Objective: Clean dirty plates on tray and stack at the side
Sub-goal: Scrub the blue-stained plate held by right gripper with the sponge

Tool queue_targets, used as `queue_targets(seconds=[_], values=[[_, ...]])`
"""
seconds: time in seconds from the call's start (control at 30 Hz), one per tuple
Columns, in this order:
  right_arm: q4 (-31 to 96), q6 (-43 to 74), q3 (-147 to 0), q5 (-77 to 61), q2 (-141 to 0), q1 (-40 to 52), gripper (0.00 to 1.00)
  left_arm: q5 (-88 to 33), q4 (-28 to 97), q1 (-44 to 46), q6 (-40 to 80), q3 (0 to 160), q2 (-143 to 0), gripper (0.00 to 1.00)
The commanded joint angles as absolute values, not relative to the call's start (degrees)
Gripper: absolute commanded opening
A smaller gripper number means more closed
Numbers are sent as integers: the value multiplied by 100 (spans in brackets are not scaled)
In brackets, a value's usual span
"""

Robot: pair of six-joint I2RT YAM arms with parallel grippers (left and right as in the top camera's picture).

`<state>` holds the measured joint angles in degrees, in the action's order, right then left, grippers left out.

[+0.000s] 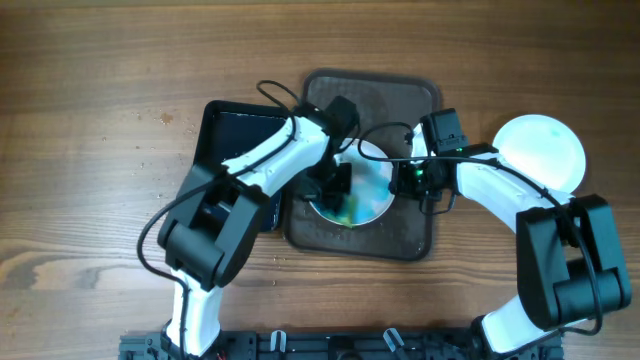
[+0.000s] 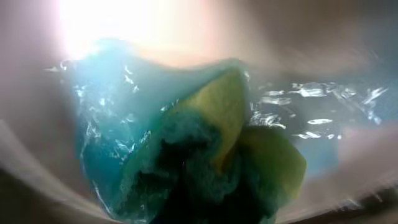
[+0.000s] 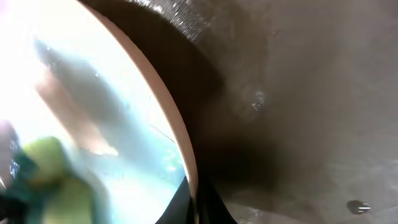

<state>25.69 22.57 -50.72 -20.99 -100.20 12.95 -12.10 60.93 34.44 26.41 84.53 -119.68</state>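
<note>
Resting on the rough brown tray [image 1: 410,235], the round glossy plate [image 1: 375,185] carries blue smears; left jaws clamp a soft green-yellow sponge [image 2: 224,112] on it, right jaws pinch its right rim.

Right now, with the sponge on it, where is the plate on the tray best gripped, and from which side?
Take the plate by its right rim, coming from the right. It lies flat in the tray, so only the thin raised edge fits between jaws, and the sponge and left gripper cover its left half. The right gripper sits at that rim.
</note>
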Motion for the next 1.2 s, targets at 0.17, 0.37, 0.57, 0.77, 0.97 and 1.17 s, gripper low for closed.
queue_targets(seconds=[0.17, 0.37, 0.57, 0.77, 0.97, 1.17], values=[[2648, 2272, -5015, -1610, -10147, 1216, 4, 1267, 5863, 3127, 3253, 8239, -12173, 4], [2668, 1559, -5015, -1474, -10147, 1286, 4, -2670, 4626, 3159, 2746, 8239, -12173, 4], [2615, 1500, -5015, -1459, -10147, 1468, 4, -2886, 3542, 3551, 3052, 8239, -12173, 4], [2630, 1500, -5015, -1461, -10147, 1468, 4, -1662, 2543, 3760, 3395, 8239, -12173, 4], [2668, 1503, -5015, -1459, -10147, 1468, 4, 130, 2731, 3247, 3341, 8239, -12173, 4], [2705, 1575, -5015, -1437, -10147, 1468, 4, 1326, 4064, 2744, 3179, 8285, -12171, 4]])
